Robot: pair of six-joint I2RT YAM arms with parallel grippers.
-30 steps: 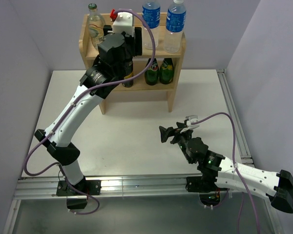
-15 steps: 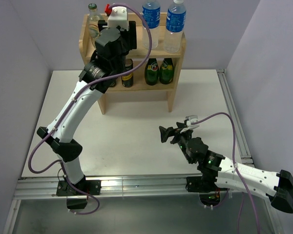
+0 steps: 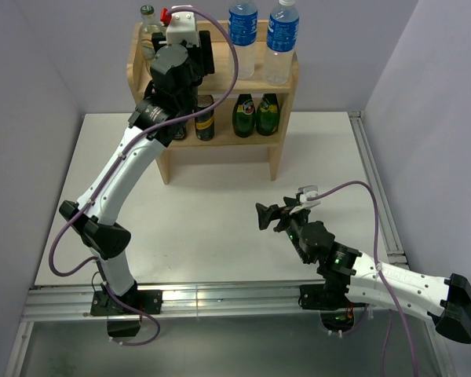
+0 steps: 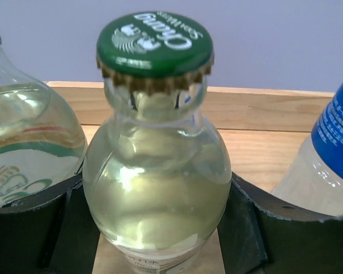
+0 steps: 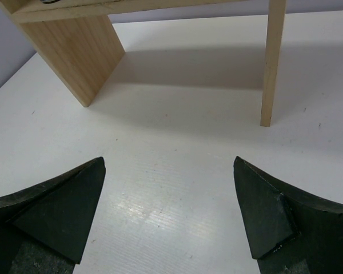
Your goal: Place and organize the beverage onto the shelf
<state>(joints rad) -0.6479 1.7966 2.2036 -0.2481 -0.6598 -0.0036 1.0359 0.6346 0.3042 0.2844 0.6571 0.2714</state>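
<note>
The wooden shelf [image 3: 286, 78] stands at the back of the table. My left gripper [image 3: 171, 49] is over its top tier, shut on a clear glass green-capped bottle [image 4: 157, 171], with a finger touching each side; my wrist hides that bottle in the top view. A second glass green-capped bottle [image 3: 147, 23] stands just left of it [image 4: 28, 148]. Two blue-labelled water bottles [image 3: 243, 23] [image 3: 282, 35] stand on the top tier to the right, and one shows at the right edge of the left wrist view [image 4: 328, 154]. My right gripper [image 3: 268, 214] is open and empty above the table [image 5: 168, 211].
On the lower tier stand a dark can with a silver top [image 3: 206, 118] and two dark green drinks [image 3: 243, 115] [image 3: 268, 114]. The shelf's side panels [image 5: 74, 51] [image 5: 271, 63] stand ahead of my right gripper. Walls close in on both sides, and a metal rail runs along the near edge.
My left arm has moved back and to the left over the shelf's top tier, closer to the standing glass bottle. The right arm has not moved.
</note>
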